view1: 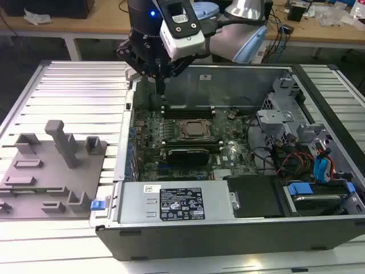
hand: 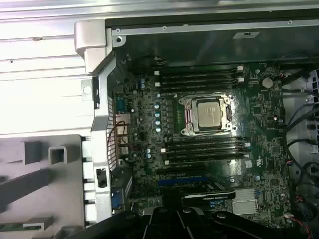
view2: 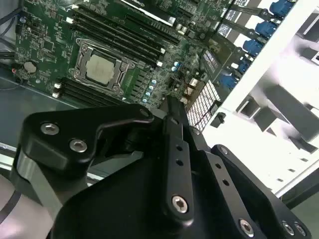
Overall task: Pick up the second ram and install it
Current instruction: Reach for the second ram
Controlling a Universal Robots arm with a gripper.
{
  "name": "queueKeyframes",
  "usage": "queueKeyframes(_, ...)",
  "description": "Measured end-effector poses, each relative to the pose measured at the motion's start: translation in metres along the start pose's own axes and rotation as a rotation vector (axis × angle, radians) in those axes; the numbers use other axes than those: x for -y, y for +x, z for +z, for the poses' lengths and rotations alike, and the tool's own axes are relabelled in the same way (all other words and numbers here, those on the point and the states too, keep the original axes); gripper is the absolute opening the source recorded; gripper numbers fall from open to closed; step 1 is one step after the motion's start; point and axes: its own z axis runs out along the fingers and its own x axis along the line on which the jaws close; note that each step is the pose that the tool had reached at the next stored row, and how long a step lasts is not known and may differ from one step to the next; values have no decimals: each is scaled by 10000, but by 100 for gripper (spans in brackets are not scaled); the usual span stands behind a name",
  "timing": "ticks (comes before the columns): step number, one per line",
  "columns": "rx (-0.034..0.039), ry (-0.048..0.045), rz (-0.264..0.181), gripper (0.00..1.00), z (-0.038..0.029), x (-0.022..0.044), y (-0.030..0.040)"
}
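Gripper (view1: 161, 90) of a Universal Robots arm (view1: 239, 31) hangs over the far corner of an open desktop computer case (view1: 228, 240), on the exterior view's left. In the second wrist view its fingers (view2: 175, 144) are pressed together into one dark bar.

Beneath it lies the green motherboard (hand: 144, 124). The metal-capped processor (hand: 208, 112) sits between two banks of black memory slots (hand: 199, 79) with white end clips. In the exterior view the fingertips point down over the left end of the far bank.

The second ram (hand: 20, 227) appears in the first wrist view as a thin sliver of green lying flat in a recess of the grey parts holder (view1: 51, 171). The holder stands outside the case on the exterior view's left, well apart from the gripper. Too little of the stick shows to be certain of it.

A silver power supply (view1: 177, 202) lines the case's near wall. Blue-clipped drive bays (view1: 313, 191) fill the end on the exterior view's right.
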Motion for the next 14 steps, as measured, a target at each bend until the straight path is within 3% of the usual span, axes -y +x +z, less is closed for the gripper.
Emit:
queueKeyframes(11,0,0,0,11,-10,28,377)
queueKeyframes(14,0,-1,-1,11,-11,32,429)
